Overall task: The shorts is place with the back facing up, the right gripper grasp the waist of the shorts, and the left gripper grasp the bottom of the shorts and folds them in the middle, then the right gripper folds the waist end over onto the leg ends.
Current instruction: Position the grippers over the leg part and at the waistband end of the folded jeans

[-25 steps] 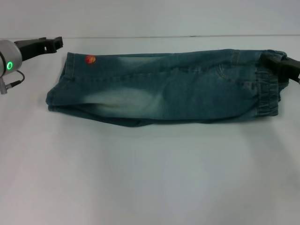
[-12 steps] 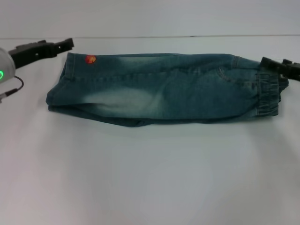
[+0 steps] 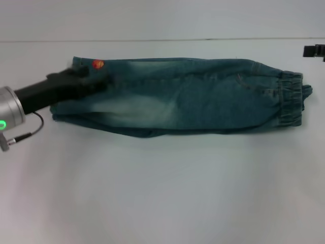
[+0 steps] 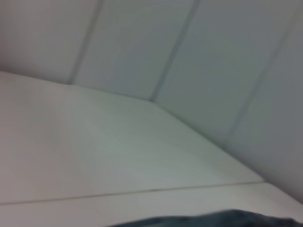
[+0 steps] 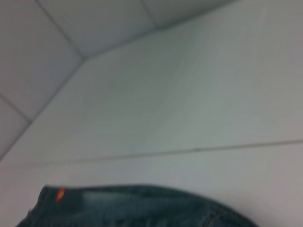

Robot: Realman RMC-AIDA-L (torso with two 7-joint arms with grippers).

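One pair of denim shorts (image 3: 188, 94) lies folded lengthwise on a plain white tabletop (image 3: 162, 188), its elastic waist toward the robot's right and the leg ends toward its left, where a small orange patch (image 3: 97, 64) shows near the far edge. Behind the tabletop stands a pale wall (image 4: 189, 52) of flat panels with thin seams between them. The left tool (image 3: 94, 81) reaches over the leg ends, dark and blurred against the cloth; it is wide open. The right tool (image 3: 314, 51) shows only as a dark tip at the far right edge, apart from the waistband, its spread unclear.
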